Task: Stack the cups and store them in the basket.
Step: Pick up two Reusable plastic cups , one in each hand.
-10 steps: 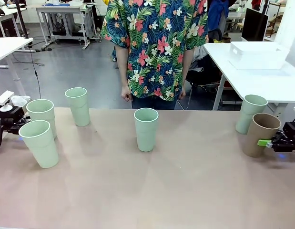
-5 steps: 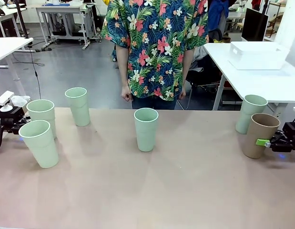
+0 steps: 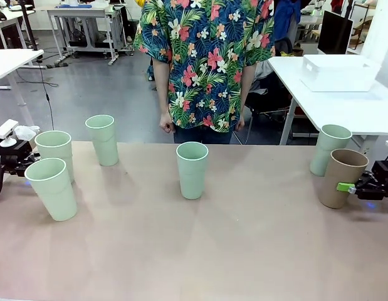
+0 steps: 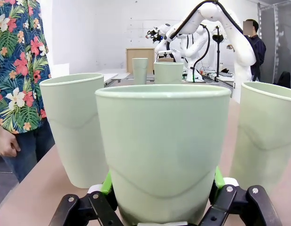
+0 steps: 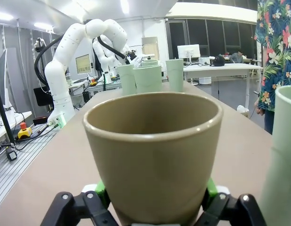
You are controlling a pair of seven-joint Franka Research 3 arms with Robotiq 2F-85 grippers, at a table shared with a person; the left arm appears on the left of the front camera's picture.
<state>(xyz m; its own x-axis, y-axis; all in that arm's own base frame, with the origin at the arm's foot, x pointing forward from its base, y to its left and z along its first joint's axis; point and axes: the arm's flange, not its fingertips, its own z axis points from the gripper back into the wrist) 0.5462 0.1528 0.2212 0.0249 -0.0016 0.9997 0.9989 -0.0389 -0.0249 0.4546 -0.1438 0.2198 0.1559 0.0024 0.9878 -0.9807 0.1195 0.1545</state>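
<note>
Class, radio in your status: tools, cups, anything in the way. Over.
Left tool closed on a mint cup. Right tool closed on the tan cup. Nothing stacked; basket on the side table. Neighbour cups flank left grasp.

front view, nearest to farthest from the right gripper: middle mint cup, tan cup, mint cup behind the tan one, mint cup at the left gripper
1. tan cup, in the right gripper
2. right mint cup, just behind it
3. middle mint cup, table centre
4. left mint cup, far left, in the left gripper
</note>
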